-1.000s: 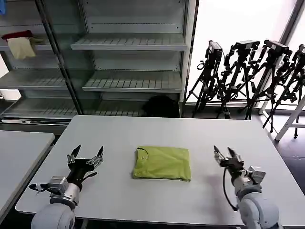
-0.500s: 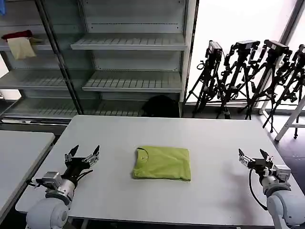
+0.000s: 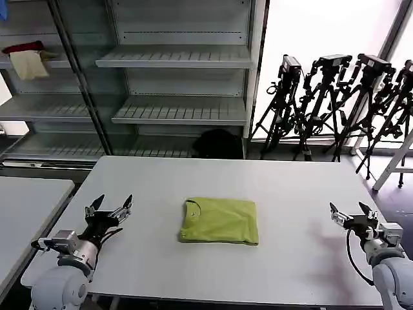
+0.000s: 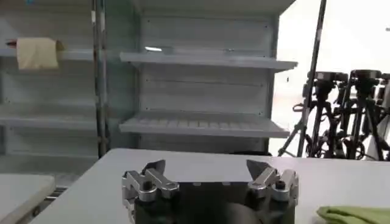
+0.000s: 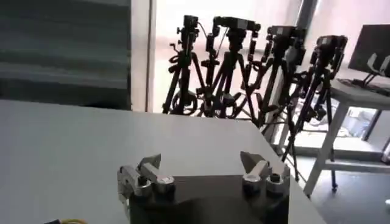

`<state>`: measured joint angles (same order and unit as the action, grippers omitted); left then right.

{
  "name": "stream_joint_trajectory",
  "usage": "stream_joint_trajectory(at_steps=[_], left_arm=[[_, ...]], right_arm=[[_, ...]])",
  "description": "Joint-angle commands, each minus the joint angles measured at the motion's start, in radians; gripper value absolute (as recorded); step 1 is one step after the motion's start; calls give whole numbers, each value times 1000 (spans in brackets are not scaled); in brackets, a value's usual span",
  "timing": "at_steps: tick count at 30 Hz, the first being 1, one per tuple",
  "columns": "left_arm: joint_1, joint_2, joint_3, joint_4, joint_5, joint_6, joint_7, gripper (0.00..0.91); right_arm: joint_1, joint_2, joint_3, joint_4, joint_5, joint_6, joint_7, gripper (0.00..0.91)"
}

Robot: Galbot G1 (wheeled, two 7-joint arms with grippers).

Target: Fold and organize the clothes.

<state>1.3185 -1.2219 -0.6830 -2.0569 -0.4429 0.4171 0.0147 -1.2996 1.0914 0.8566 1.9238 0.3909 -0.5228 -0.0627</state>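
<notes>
Lime-green T-shirt (image 3: pixel 219 221), folded into a neat rectangle, lies flat in the middle of the pale grey counter (image 3: pixel 284 187), collar toward the robot's left; a corner of it shows in the left wrist view (image 4: pixel 356 214). Bare counter surrounds it on every side. The left claw (image 3: pixel 108 207) hovers near the counter's left edge, well apart from the shirt, fingers spread wide and holding nothing. The right claw (image 3: pixel 353 214) sits near the right edge, also open and empty. Behind, metal shelves (image 3: pixel 174 58) hold a cream cloth (image 3: pixel 28 64) and a red cloth (image 3: pixel 22 47). Tripods (image 3: pixel 335 103) stand beyond the counter's far right corner.
</notes>
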Motion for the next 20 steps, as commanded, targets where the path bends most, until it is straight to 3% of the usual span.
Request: stream_joint_trajectory(at_steps=[1, 15, 20], left_arm=[[4, 10, -7, 4, -47, -5, -10, 907], [17, 8, -2, -2, -46, -14, -24, 907], [16, 8, 9, 8, -41, -37, -38, 907]], right_arm=[[-19, -12, 14, 16, -6, 27, -21, 907], [-22, -9, 6, 49, -2, 8, -15, 907], [-14, 12, -14, 51, 47, -6, 38, 907]])
